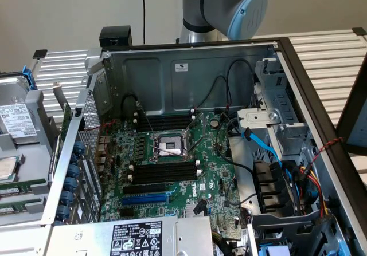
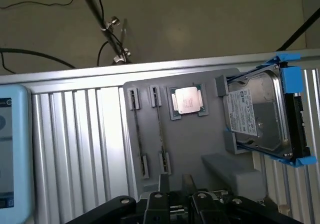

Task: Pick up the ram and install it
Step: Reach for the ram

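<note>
Tool (image 2: 175, 186): hung over the near edge of the grey tray (image 2: 200, 144), jaws mostly closed with a narrow bare gap between the fingers (image 2: 189, 184); it had hold of nothing.
Ram (image 2: 160, 129): stood on edge in the tray, a thin greenish strip caught at each end by a small holder, not yet picked up.
Ram to tool: it lay straight out beyond the fingertips, its length running away from the tool. Its near end sat close to the tips, and I couldn't tell whether they touched.
Neighbouring holders: a second pair stood just beside the ram; I couldn't tell whether a stick was in them.
Rest of tray: a square silver chip (image 2: 187, 101) sat beside the ram's far end, with a drive (image 2: 257, 111) in a blue bracket beyond the chip.
Desk (image 2: 75, 134): ribbed metal, carrying the tray.
Case (image 1: 172, 73): lay open on the desk, its green board (image 1: 212, 170) showing black slots (image 1: 163, 170) on either side of the socket.
Arm (image 1: 229, 4): rose behind the case.
</note>
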